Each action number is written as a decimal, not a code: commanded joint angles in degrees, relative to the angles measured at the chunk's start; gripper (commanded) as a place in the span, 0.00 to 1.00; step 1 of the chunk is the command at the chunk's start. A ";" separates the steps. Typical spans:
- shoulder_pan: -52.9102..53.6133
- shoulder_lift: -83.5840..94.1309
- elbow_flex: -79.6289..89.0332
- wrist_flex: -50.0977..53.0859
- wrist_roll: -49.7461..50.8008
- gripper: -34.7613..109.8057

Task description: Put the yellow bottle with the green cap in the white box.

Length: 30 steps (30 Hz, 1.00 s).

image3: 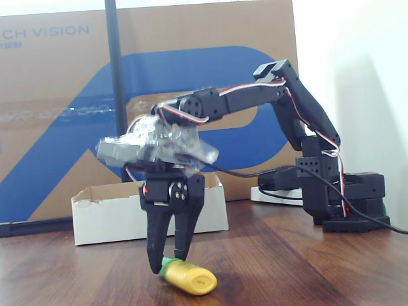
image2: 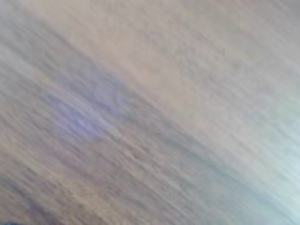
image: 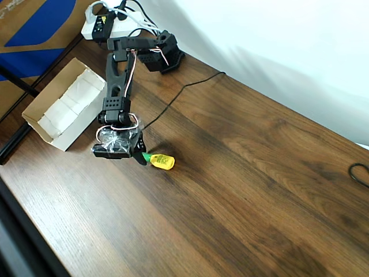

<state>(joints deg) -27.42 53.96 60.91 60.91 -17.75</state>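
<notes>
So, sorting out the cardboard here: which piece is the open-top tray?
The white box left of the arm, overhead: open, shallow, white-lined. The brown-and-blue cardboard is a flat printed panel.

Wrist view: wholly motion-blurred, grey-tan streaks, nothing identifiable.
Yellow bottle with green cap (image3: 189, 278): cap mostly hidden between gripper (image3: 167, 260) fingertips in fixed view; label print too small to read.
White box (image3: 115, 213): interior hidden behind near wall in fixed view; right part behind gripper.
Black cable (image: 360, 173): cut off at right edge, overhead view.
Brown-and-blue cardboard (image: 34, 26): cropped at top-left, overhead view.
</notes>
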 commanded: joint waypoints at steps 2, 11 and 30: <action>0.53 1.49 0.26 0.26 0.09 0.37; 0.79 1.85 0.26 0.53 0.62 0.24; -1.49 6.33 -4.13 0.62 7.73 0.33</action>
<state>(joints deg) -27.51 53.53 61.00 60.91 -10.63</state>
